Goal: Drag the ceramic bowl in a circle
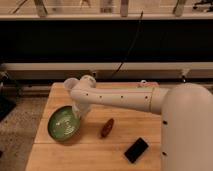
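The ceramic bowl is round, shallow and green with a paler speckled inside. It sits near the left edge of the wooden table. My white arm reaches from the right across the table, bends at an elbow at the back, and comes down to the bowl's right rim. The gripper is at that rim, mostly hidden by the wrist.
A small white cup stands at the table's back left, behind the arm's elbow. A brown oblong object lies right of the bowl. A black flat device lies near the front right. The table's left edge is close to the bowl.
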Action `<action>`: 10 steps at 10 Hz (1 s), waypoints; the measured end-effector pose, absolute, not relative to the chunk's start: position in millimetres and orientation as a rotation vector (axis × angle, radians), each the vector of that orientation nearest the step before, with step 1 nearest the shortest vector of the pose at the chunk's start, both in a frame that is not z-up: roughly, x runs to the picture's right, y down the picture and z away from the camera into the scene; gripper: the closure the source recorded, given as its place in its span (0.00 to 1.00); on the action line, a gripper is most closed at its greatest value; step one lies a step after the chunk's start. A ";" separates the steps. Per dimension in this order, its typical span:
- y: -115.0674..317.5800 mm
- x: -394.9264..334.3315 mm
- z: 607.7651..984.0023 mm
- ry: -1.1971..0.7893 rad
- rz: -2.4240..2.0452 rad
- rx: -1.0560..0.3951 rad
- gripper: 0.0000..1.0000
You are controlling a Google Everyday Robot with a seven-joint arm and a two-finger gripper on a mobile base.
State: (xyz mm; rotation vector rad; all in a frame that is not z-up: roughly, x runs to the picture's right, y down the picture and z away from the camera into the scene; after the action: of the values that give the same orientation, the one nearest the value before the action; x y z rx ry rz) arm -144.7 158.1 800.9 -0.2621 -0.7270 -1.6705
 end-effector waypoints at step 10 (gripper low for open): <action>220.0 -128.3 749.1 -0.845 -1.754 -0.306 1.00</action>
State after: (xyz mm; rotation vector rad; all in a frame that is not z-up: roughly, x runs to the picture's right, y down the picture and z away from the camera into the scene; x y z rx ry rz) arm -128.3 220.0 749.1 -0.3055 -0.8446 -1.7541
